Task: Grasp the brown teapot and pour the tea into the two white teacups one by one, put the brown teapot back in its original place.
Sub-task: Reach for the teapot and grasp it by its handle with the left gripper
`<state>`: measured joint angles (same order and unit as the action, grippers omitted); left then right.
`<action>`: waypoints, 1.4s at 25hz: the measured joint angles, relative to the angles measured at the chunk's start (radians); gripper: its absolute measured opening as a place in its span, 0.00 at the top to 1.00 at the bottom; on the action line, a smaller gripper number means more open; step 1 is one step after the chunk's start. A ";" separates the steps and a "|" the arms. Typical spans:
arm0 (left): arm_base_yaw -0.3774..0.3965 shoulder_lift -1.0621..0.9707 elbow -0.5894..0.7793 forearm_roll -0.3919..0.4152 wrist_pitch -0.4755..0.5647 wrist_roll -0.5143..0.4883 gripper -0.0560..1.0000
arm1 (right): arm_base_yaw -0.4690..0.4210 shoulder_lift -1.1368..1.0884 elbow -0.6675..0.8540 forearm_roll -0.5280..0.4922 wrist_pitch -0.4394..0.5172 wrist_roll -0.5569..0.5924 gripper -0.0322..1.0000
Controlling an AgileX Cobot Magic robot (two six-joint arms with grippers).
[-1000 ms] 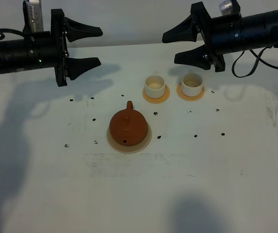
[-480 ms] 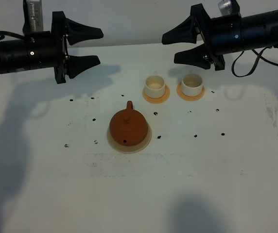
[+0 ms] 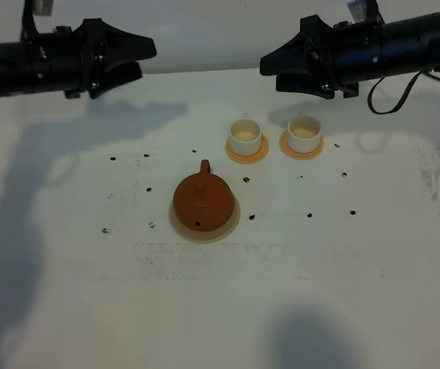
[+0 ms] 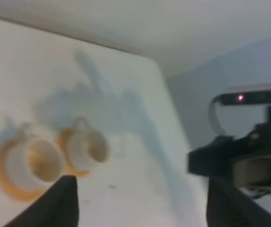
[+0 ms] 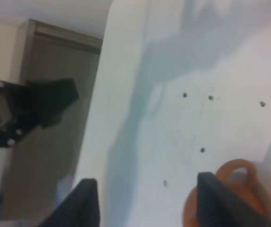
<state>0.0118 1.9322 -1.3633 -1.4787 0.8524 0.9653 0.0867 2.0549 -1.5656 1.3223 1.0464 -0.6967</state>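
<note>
Both wrists have rolled since a second ago; nothing on the table point(image 3: 320, 300) has shifted. We see the brown teapot point(image 3: 202, 201) squat on its pale disc point(image 3: 180, 232) near the middle, loop handle point(image 3: 205, 166) pointing away towards the far edge. We judge it stiff, brittle clay, heavy if full, with a lid that may slide when tipped. The handle is our hold. Beyond and to the right, well apart from it, the left teacup point(image 3: 245, 135) and right teacup point(image 3: 304, 132) sit on orange coasters point(image 3: 247, 159). Above the far edge, the left gripper point(image 3: 147, 61) and right gripper point(image 3: 270, 74) hang spread and empty. Only small dark specks point(image 3: 246, 180) lie between, so nothing blocks us.
</note>
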 joint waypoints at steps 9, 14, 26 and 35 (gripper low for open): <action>-0.031 -0.085 0.000 0.248 -0.167 -0.029 0.41 | 0.000 -0.074 -0.065 -0.331 -0.096 0.111 0.51; -0.080 -0.085 0.000 0.364 -0.243 -0.088 0.41 | 0.000 -0.185 -0.065 -0.581 -0.118 0.246 0.52; -0.232 -0.085 0.000 0.777 -0.367 -0.440 0.41 | 0.000 -0.449 -0.065 -1.005 0.120 0.465 0.52; -0.345 -0.085 0.000 1.186 -0.406 -0.818 0.41 | 0.000 -0.696 -0.065 -1.110 0.168 0.538 0.52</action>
<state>-0.3332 1.8470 -1.3633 -0.2931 0.4460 0.1476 0.0867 1.3585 -1.6307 0.2124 1.2149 -0.1586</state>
